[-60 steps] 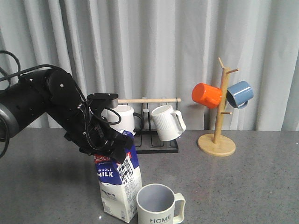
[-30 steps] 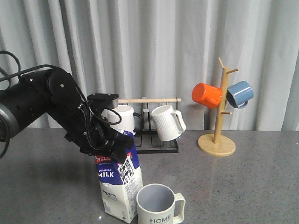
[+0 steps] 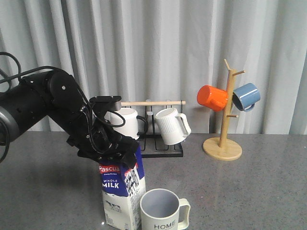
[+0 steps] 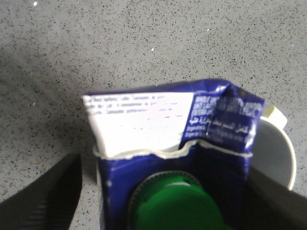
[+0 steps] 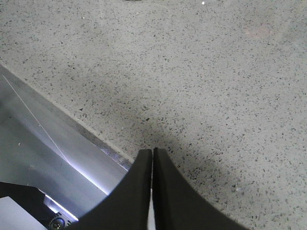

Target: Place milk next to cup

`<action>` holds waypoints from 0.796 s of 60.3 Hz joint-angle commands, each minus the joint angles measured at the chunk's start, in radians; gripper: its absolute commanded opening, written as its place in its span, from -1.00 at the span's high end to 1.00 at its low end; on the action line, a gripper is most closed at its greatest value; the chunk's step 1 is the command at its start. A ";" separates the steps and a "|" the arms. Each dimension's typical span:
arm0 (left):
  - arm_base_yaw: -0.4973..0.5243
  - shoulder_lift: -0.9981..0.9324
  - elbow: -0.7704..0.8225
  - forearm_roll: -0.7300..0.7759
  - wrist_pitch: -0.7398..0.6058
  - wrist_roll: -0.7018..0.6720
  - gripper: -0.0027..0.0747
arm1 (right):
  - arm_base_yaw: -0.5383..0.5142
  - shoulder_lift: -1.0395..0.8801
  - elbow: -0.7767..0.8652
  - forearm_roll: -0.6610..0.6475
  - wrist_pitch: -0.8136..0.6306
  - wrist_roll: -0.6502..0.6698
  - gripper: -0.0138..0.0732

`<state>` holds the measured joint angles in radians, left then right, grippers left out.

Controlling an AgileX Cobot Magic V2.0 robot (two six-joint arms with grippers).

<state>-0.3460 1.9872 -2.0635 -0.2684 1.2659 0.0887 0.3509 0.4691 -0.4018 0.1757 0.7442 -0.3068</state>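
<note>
left claw (image 3: 111, 152) of the black robot arm is opening around the gable top of the tall blue and white milk carton (image 3: 121, 196) with the red "pascual" label. right claw (image 5: 152, 160) has its two dark fingers pressed together with nothing between them, above the speckled grey stone counter (image 3: 249, 191). the carton stands on the counter at the front, a little tilted, and its side is just beside the pale cream mug with the word "home" (image 3: 164, 211); i cannot tell if they touch. in the left wrist view the round green cap (image 4: 175, 206) sits between the claw fingers, and the rim of the mug (image 4: 278, 153) shows next to the carton (image 4: 182, 139).
</note>
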 commanded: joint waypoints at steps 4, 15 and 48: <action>-0.007 -0.087 -0.024 -0.025 -0.017 -0.010 -0.50 | -0.001 0.004 -0.027 0.002 -0.052 -0.005 0.69; -0.007 -0.148 -0.025 -0.014 -0.017 -0.010 -0.50 | -0.001 0.004 -0.027 0.002 -0.058 -0.005 0.69; -0.005 -0.484 -0.024 0.040 -0.017 -0.025 0.41 | -0.001 0.004 -0.027 -0.053 -0.290 0.122 0.69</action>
<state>-0.3460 1.6191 -2.0610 -0.2467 1.2698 0.0636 0.3509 0.4691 -0.4018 0.1636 0.6035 -0.2597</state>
